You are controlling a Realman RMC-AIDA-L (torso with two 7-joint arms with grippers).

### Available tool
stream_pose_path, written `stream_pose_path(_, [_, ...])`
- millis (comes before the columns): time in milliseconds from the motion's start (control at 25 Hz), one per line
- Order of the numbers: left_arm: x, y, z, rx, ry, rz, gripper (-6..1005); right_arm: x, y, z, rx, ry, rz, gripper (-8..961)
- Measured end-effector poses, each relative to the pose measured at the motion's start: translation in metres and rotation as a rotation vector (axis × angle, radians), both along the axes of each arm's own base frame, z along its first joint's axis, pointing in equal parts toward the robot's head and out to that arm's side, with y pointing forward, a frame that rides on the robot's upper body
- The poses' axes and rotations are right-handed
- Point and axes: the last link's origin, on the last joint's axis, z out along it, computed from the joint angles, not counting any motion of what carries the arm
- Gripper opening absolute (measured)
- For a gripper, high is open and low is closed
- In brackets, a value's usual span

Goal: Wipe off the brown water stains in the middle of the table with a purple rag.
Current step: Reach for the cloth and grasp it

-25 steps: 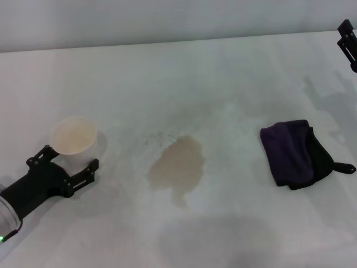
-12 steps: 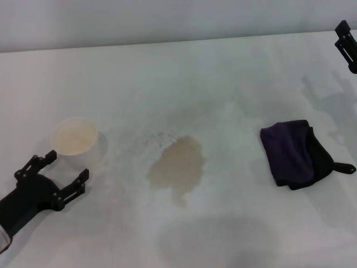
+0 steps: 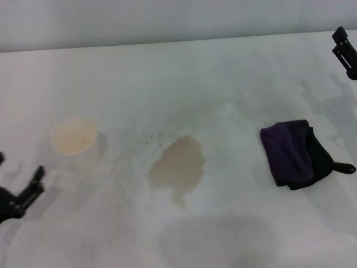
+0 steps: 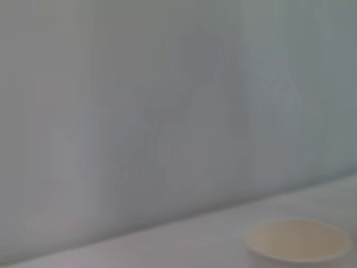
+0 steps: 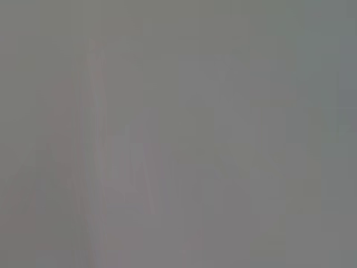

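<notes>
left gripper (image 3: 17, 198): sits at the near left edge of the head view, fingers spread apart, nothing between them, a bit nearer than the cup and not touching it.
brown water stains (image 3: 177, 166): mid-table, a thin flat tan blotch with ragged edges and a little drip tail pointing toward the robot. It looks like a shallow film, so I'd guess it smears before it lifts.
purple rag (image 3: 294, 153): lies right of the stains, well apart from them, folded into a rough pad. Dark purple on the stain side, black on the far-right side, with a short black loop sticking out. It looks soft, light and floppy, so it'll probably unfold if pinched by one layer. I'd grab the thick folded middle, or the loop.
paper cup (image 3: 73, 137): white, upright, open top, left of the stains. Likely light and easy to tip over.
table (image 3: 184, 78): flat matte white with faint grey smudges.
right gripper (image 3: 346, 51): far right edge, up beyond the rag. It's wide open.
</notes>
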Motion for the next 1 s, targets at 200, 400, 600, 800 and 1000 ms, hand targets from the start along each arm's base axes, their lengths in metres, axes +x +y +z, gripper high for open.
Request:
stream_pose_path(200, [-0.004, -0.013, 0.021, 0.164, -0.107, 0.053, 876, 0.001, -0.007, -0.001, 0.002, 0.019, 0.006, 866])
stream_pose_path(400, [-0.002, -0.013, 0.030, 0.222, -0.133, 0.040, 876, 0.003, -0.018, -0.002, 0.007, 0.046, 0.007, 866])
stream_pose_path(600, [-0.001, -0.008, 0.037, 0.266, -0.140, 0.030, 876, 0.003, -0.017, 0.000, -0.052, 0.151, 0.032, 866])
stream_pose_path(800, [0.002, -0.006, 0.045, 0.320, -0.187, 0.023, 877, -0.001, -0.005, 0.018, -0.198, 0.289, 0.109, 866])
stream_pose_path(1000, [0.004, -0.005, 0.048, 0.330, -0.199, 0.004, 877, -0.009, 0.006, 0.043, -0.385, 0.353, 0.150, 866])
